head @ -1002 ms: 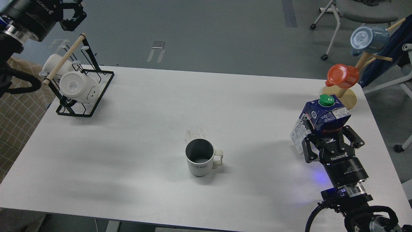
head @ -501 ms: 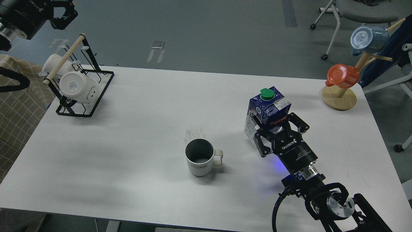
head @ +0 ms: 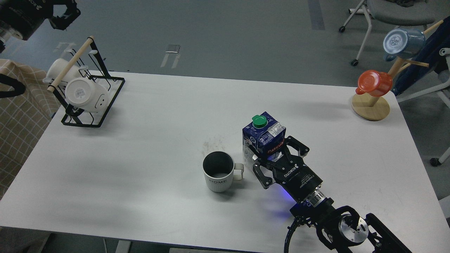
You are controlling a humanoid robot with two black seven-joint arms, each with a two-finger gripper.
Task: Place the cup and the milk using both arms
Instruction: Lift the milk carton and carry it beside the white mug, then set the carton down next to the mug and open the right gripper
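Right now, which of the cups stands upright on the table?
The grey cup beside the milk carton; the white, red and blue ones hang on racks.

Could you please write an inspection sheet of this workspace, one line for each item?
Surface: white table, a faint smudge behind the mug.
Job's things: grey mug upright near the table's middle, handle to the right; milk carton with green cap just right of it, upright.
Clutter: black rack with white cups at far left; wooden cup tree with red cup and blue cup at far right.
Grippers: right tool shut on the milk carton; left tool raised off the table at upper left, state unclear.
Cables: black cable loops at the right wrist.
Surroundings: grey floor, chair at the back right.
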